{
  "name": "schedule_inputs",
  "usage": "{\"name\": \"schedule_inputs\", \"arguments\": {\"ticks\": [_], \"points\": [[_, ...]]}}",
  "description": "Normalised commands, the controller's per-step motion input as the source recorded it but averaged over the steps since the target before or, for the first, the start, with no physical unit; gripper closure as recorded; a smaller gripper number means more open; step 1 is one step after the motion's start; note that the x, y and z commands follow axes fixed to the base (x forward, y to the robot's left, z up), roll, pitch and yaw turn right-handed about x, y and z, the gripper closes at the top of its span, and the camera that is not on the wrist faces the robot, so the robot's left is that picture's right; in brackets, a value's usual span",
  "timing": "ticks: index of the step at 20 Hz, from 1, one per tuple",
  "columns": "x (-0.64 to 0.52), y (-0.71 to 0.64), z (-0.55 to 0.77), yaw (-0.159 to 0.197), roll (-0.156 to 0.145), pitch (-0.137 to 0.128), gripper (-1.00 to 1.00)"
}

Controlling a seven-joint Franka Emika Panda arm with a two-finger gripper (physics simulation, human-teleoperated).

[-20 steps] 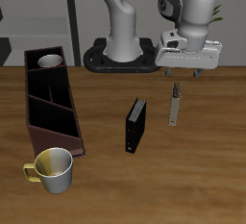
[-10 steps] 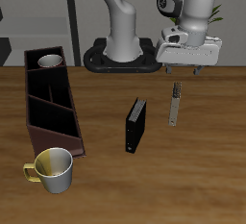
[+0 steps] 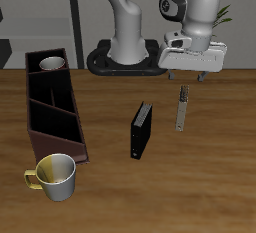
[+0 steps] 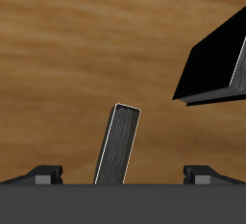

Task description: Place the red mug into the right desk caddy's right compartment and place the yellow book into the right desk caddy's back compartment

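Observation:
The yellow book [image 3: 182, 109] stands on edge on the table, thin and narrow, beside the black book. It also shows in the wrist view [image 4: 117, 141], standing on the wood between and below my fingers. My gripper [image 3: 190, 74] hangs above the book's far end, open and empty; in the wrist view the gripper [image 4: 123, 174] has its fingertips [image 4: 46, 173] wide apart. The desk caddy [image 3: 36, 133] stands at the far side of the table from the book. The red mug [image 3: 51, 65] stands upright in the caddy's squarish end section, farthest back.
A black book [image 3: 141, 129] stands on edge in the middle of the table and also shows in the wrist view [image 4: 216, 60]. A yellow-and-white mug [image 3: 56, 175] stands near the table's front edge, just before the caddy's near end. The robot's base [image 3: 125, 59] is at the back.
My gripper has risen a little above the yellow book and stays open. The books, mugs and caddy have not moved.

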Motion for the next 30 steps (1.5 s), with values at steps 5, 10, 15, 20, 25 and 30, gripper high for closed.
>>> {"name": "schedule_inputs", "arguments": {"ticks": [5, 10, 15, 20, 25, 30], "points": [[0.05, -0.02, -0.14, -0.044, 0.017, 0.026, -1.0], [0.06, -0.02, -0.11, -0.034, 0.036, 0.038, -1.0], [0.12, -0.03, -0.04, -0.029, 0.013, 0.03, -1.0], [0.12, -0.07, -0.19, -0.034, -0.009, 0.049, -1.0], [0.03, 0.02, -0.18, -0.029, 0.026, 0.045, -1.0], [0.02, 0.07, -0.21, -0.038, 0.036, 0.054, -1.0]]}}
